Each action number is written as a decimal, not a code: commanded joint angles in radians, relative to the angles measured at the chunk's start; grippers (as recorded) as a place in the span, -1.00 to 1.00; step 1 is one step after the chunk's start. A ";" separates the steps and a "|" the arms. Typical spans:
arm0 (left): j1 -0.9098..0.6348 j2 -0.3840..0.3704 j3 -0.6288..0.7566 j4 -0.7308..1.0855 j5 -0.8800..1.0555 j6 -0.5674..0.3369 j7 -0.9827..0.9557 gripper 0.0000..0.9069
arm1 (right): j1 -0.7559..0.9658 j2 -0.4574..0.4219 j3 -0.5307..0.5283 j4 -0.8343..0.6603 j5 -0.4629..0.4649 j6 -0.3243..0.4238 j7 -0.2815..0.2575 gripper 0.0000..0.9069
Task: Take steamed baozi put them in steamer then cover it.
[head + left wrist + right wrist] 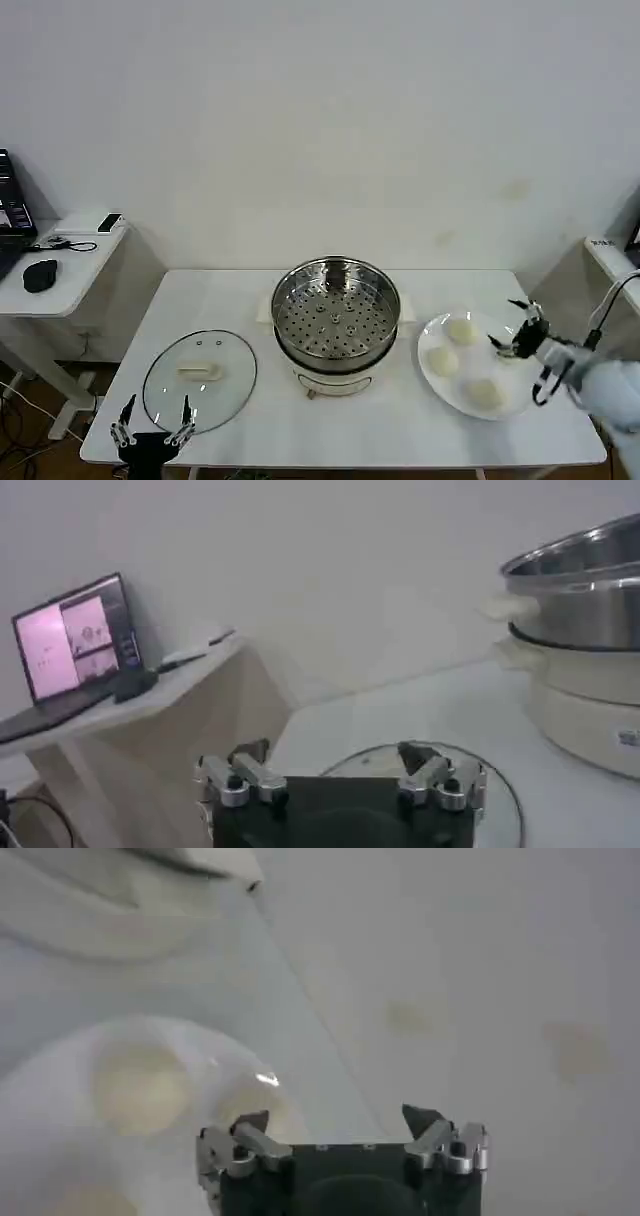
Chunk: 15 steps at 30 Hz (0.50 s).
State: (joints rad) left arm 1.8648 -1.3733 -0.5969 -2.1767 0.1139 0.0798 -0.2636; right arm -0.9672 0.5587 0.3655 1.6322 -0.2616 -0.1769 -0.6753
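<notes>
A white table [400, 420] is seen from the head view, with the stainless-steel steamer [336, 310] standing near its middle on a white electric base [335, 379]; the perforated tray [336, 322] inside lies bare. The cover [199, 379], a clear glass lid with a cream-white handle [199, 372] at its centre, is laid flat on the table to the robot's left of the steamer, apart from it. A white plate [437, 383] is placed to the robot's right of the steamer, and four steamed baozi [443, 361] can be counted on it, one toward the back, one toward the steamer, one toward the front and one partly hidden under the right gripper. The right gripper [508, 326] is held over the far right edge of the plate, just beside the rear bun; its jaws are spread wide and nothing is gripped between them, as is confirmed in the right wrist view, where the fingertips [253, 1123] stand apart above the plate [40, 1108] and a pale bun [140, 1086]. The left gripper [152, 419] is parked at the near edge of the table, just in front of the cover, its jaws likewise open and empty; in the left wrist view the glass lid [500, 800] is seen beyond its fingers [425, 770], with the steamer [585, 585] farther off. A side desk [50, 280] carrying a black mouse [40, 274] stands to the robot's left.
</notes>
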 commanded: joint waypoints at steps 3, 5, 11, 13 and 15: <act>-0.001 -0.001 -0.008 -0.010 0.033 -0.007 0.007 1.00 | 0.448 -0.119 -0.379 -0.238 -0.176 0.120 -0.300 1.00; -0.002 0.000 -0.015 -0.012 0.033 -0.008 0.006 1.00 | 0.539 -0.102 -0.471 -0.287 -0.167 0.147 -0.327 1.00; -0.006 0.001 -0.035 -0.008 0.032 -0.012 0.006 1.00 | 0.701 -0.020 -0.681 -0.383 -0.162 0.179 -0.394 1.00; -0.008 0.003 -0.040 -0.005 0.034 -0.013 0.006 1.00 | 0.738 0.026 -0.735 -0.422 -0.155 0.189 -0.398 1.00; -0.008 0.004 -0.043 -0.005 0.033 -0.012 0.006 1.00 | 0.765 0.061 -0.764 -0.449 -0.147 0.196 -0.399 1.00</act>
State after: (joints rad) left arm 1.8551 -1.3718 -0.6370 -2.1800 0.1401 0.0690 -0.2594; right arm -0.3987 0.5969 -0.1937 1.2966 -0.3793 -0.0349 -0.9695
